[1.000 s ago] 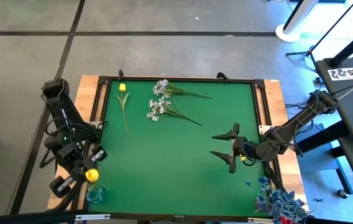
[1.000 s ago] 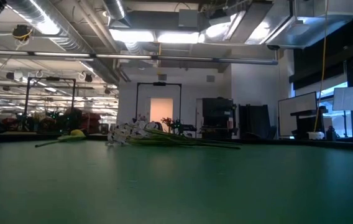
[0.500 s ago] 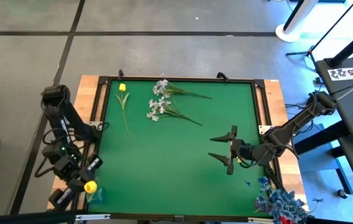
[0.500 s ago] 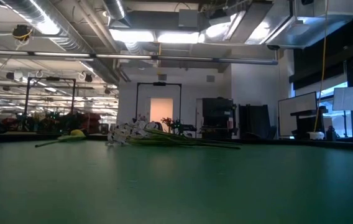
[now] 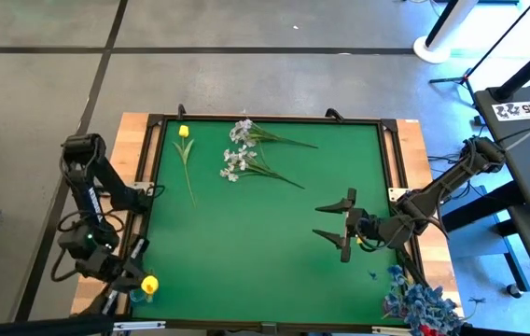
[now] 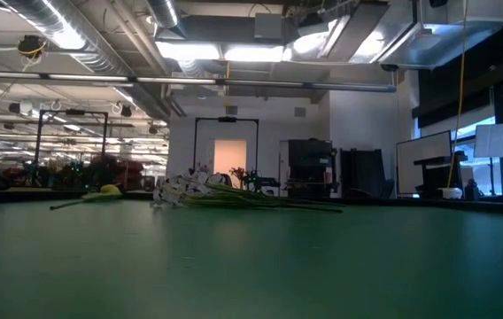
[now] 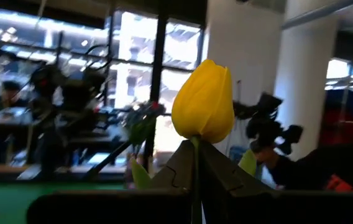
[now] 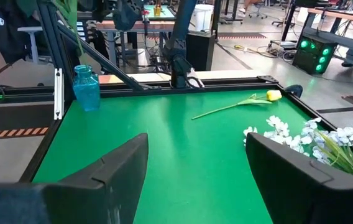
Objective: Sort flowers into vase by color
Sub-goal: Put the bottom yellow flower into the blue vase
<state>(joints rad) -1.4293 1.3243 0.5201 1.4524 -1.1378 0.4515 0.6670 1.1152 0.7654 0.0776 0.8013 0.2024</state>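
Note:
My left gripper [image 5: 142,280] is over the table's near left corner, shut on a yellow tulip [image 7: 204,102] whose head [image 5: 150,283] sits above a pale blue glass vase [image 8: 87,87]. A second yellow tulip [image 5: 186,159] lies flat on the green mat at far left. Next to it lie sprays of small white blossoms [image 5: 240,154]. My right gripper [image 5: 327,222] hovers open over the mat's right half and touches nothing. A bunch of pale blue sprays [image 5: 416,301] stands off the mat at the near right corner. My left gripper pinches the tulip's thin green stem [image 7: 195,177] between its two fingers, just below the bloom. The fingers [image 7: 178,172] reach roughly level toward the table's right. The bloom stands upright above the fingertips, lifted clear. The stem lower down shows below the fingers, reaching down to the vase's mouth.
A raised black frame [image 5: 265,119] with wooden boards at the left and right ends borders the green mat [image 5: 246,243]. The middle and near part of the mat is bare. Desks and stands crowd the floor to the right of the table.
My left gripper has carried the yellow tulip toward the table's near edge and a little to the right, to a spot over the blue vase at the near left corner. It has stayed shut on the stem.

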